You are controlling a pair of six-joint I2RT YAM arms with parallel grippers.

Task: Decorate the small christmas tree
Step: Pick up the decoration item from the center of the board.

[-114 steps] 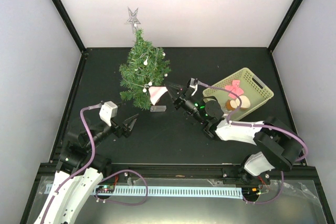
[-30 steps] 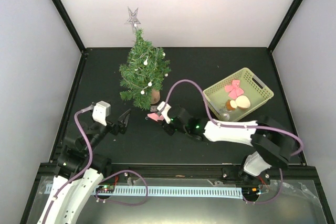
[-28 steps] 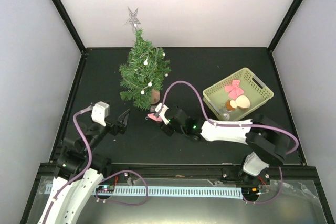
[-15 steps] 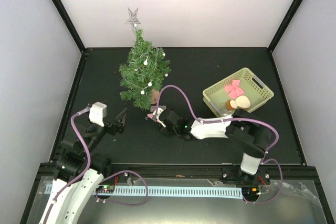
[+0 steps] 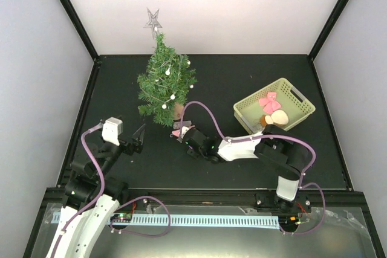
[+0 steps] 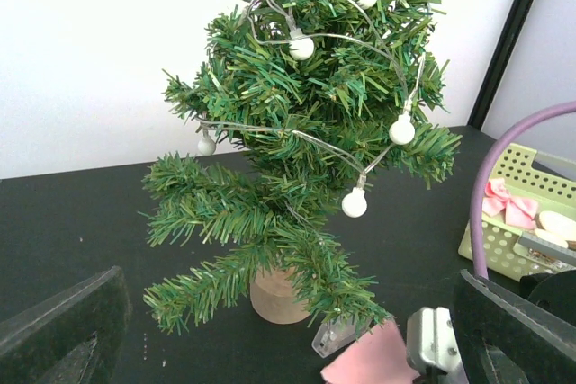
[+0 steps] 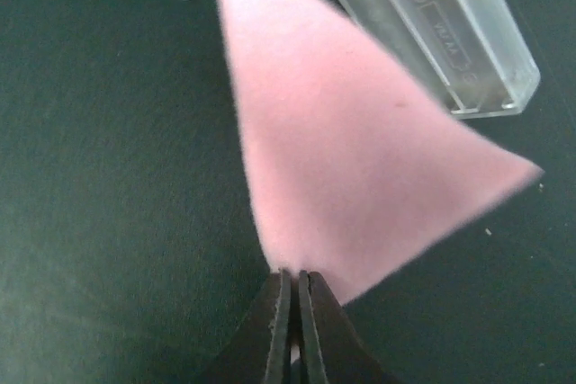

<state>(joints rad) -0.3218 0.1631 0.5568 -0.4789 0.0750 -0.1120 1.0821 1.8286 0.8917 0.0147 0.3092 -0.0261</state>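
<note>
Black tabletop (image 5: pixel 254 77) boxed in by white walls; small christmas tree (image 5: pixel 164 83), dark green bristly needles, stands upright at far left of centre on a round light-wood stump base (image 6: pixel 274 297); silver wire star (image 5: pixel 152 20) on its tip; string of white round bulbs (image 6: pixel 355 203) wound through the branches. Pink triangular felt piece (image 7: pixel 360 159) lies on the table just near of the stump, beside a clear plastic rectangular case (image 7: pixel 441 33); felt overlaps the case in the right wrist view. Right gripper (image 7: pixel 292 281) low at the table, jaws pressed together, pinching the near edge of the felt. Left gripper (image 5: pixel 139 137) left of the felt, well apart from it, jaws spread wide and holding nothing; its dark fingers (image 6: pixel 63 330) frame the tree in the left wrist view. Light green plastic slotted basket (image 5: pixel 302 96) at right, holding a pink bow (image 5: pixel 269 101) and a beige rounded item (image 5: pixel 278 117); can't tell what that item is.
</note>
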